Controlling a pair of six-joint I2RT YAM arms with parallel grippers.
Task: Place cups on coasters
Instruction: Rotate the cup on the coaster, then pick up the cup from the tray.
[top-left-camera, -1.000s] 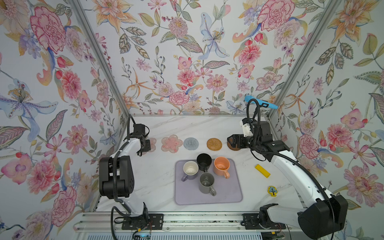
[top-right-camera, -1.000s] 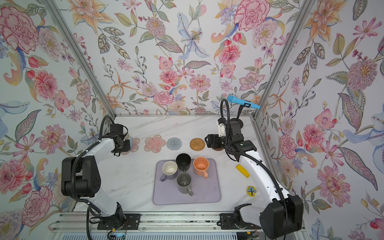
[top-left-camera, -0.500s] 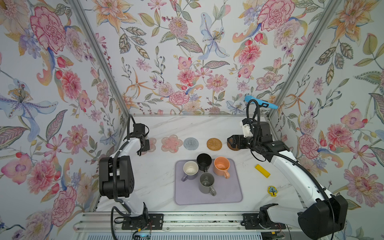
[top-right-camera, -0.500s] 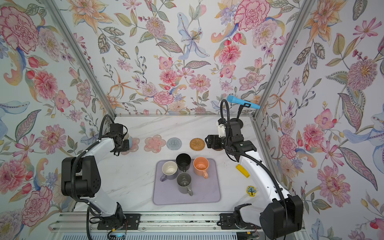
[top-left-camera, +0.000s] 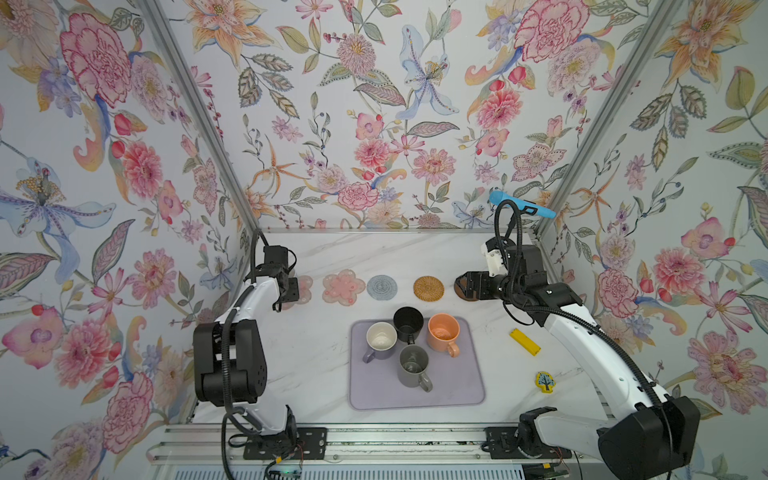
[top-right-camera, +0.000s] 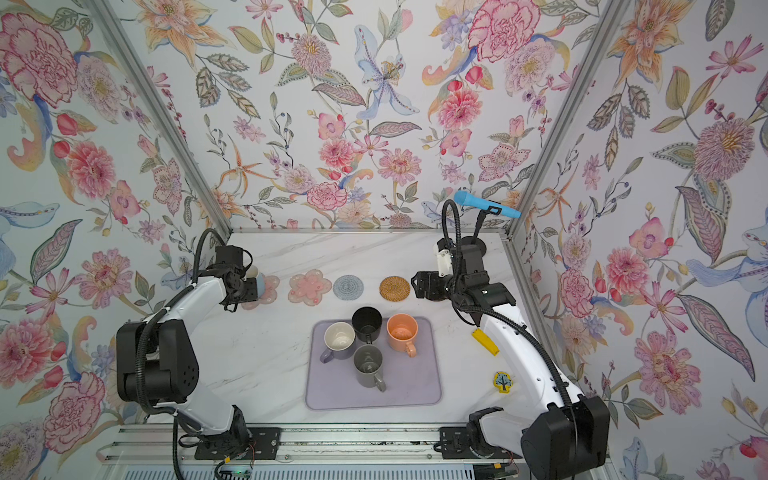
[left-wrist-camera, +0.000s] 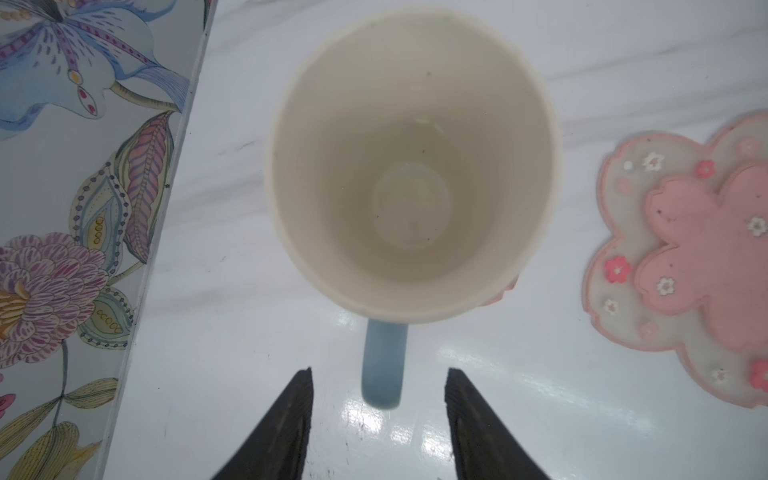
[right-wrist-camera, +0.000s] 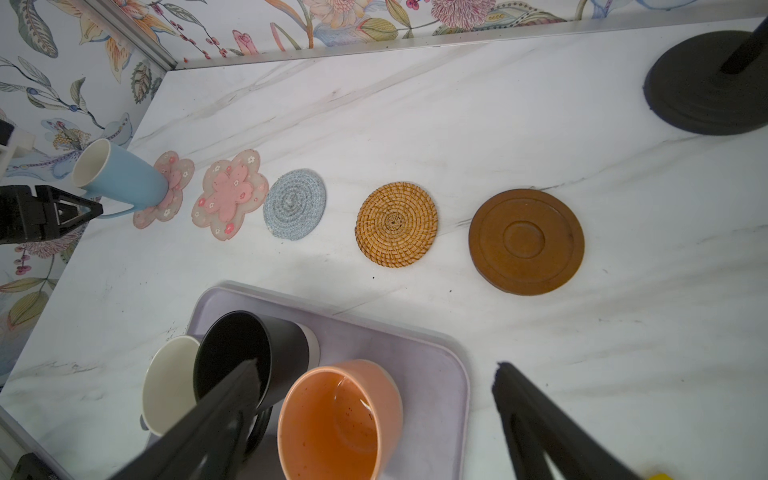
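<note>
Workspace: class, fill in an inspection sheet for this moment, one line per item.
Surface: white marble table.
Job's things: light blue mug sits on the end flower coaster; second flower coaster, grey disc, woven disc and wooden disc bare; purple-grey mug, black mug, peach mug and grey mug on the lilac mat.
Clutter: yellow block, tree token, black stand base.
Grippers: left gripper open, astride the blue mug's handle, not touching; right gripper open, empty.
Cables: black cable arches behind the right gripper, clear of mugs.
Surroundings: floral walls on three sides.
</note>
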